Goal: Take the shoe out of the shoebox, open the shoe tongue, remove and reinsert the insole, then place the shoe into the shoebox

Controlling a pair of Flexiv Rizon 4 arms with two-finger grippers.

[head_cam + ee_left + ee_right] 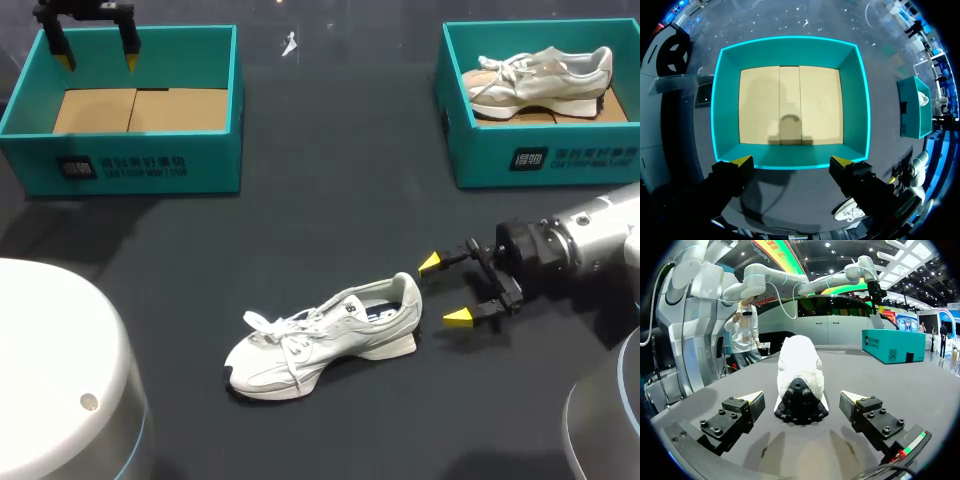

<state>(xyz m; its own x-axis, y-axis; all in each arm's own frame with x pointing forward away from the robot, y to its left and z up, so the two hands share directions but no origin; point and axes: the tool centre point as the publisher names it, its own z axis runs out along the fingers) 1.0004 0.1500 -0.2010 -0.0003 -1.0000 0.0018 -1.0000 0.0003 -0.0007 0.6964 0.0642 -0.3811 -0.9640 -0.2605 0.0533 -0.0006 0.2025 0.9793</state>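
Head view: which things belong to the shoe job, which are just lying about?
Job: white lace-up sneaker on the table; empty teal cardboard shoebox, probably its box; left gripper over that box; right gripper, open behind the sneaker's heel.
Lying about: second teal shoebox holding a cream sneaker; small white scrap between the boxes.

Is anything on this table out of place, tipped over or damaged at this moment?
Nothing looks damaged or spilled. The white shoe stands upright on the table, outside the empty left box and the right box. The right hand is open behind its heel.
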